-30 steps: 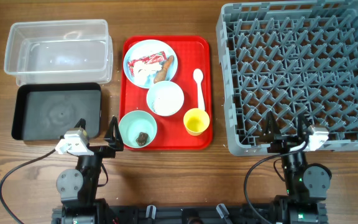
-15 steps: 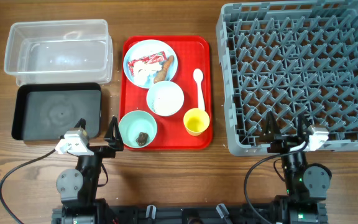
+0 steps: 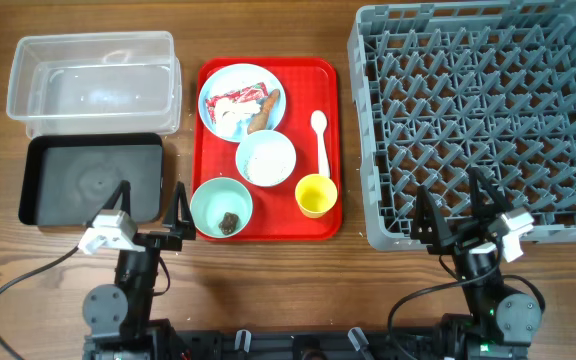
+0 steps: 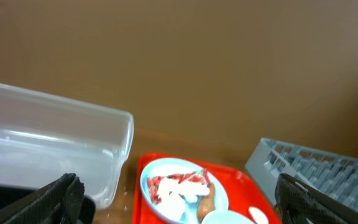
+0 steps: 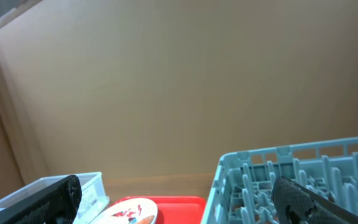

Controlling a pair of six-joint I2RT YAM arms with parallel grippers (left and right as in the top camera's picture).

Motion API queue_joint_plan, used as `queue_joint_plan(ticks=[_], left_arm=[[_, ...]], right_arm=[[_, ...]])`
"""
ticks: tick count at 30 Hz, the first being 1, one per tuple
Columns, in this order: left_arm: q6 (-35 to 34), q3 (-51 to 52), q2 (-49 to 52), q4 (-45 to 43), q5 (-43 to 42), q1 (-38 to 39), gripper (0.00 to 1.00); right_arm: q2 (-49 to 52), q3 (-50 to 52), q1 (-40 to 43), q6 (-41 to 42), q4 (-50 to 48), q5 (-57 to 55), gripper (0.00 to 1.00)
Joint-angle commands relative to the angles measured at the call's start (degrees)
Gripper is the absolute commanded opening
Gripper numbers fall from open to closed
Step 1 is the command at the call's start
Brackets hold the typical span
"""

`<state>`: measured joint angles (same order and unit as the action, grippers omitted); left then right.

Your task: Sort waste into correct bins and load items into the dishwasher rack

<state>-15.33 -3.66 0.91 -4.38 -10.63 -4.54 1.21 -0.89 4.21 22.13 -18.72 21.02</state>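
A pale blue plate point(image 3: 230, 85) on the red tray holds the red-and-white wrapper point(image 3: 236, 105) and the orange-brown piece point(image 3: 264, 112). One bowl point(image 3: 266, 158) holds white rice. Another bowl point(image 3: 221, 207) holds the brown lump point(image 3: 229, 220). The yellow cup point(image 3: 316, 195) and the white spoon point(image 3: 320, 140) lie beside them. My left gripper point(image 3: 151, 197) is open and empty in front of the black tray point(image 3: 90, 180). My right gripper point(image 3: 448, 200) is open and empty over the near edge of the grey rack point(image 3: 478, 120). The left wrist view shows its gripper point(image 4: 179, 199) facing the plate point(image 4: 164, 170).
The clear tub point(image 3: 93, 80) stands behind the black tray at the far left. The red tray point(image 3: 308, 90) lies between the bins and the rack. The right wrist view shows its gripper point(image 5: 179, 202), the rack point(image 5: 291, 174) and the tub point(image 5: 89, 186).
Both grippers have shifted slightly and tilted, so their fingers look longer and wider apart from above. Nothing on the tray has moved.
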Motion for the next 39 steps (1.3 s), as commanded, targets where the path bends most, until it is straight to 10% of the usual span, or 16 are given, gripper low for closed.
queue_joint_plan(ticks=[1,15,24,39], left_arm=[[-0.07,-7.74,2.51,-0.48,-0.90,0.35,1.00],[3.63,-57.44,51.65,26.47,-7.65,0.46,1.00],[9.60,-95.54,90.77,52.98,0.33,10.01,1.00],[27.61,-98.84,124.65,48.22,-2.60,14.25,1.00]], right_arm=[[0.50,-4.59,-0.15,0.50,-0.59,2.21,1.00],[28.68,-27.41,-0.17,-10.43,3.89,17.46,1.00],[49.77,-47.71,-0.17,-19.96,32.41,22.14,1.00],[68.78,-50.42,-0.17,-13.16,42.80,28.39,1.00]])
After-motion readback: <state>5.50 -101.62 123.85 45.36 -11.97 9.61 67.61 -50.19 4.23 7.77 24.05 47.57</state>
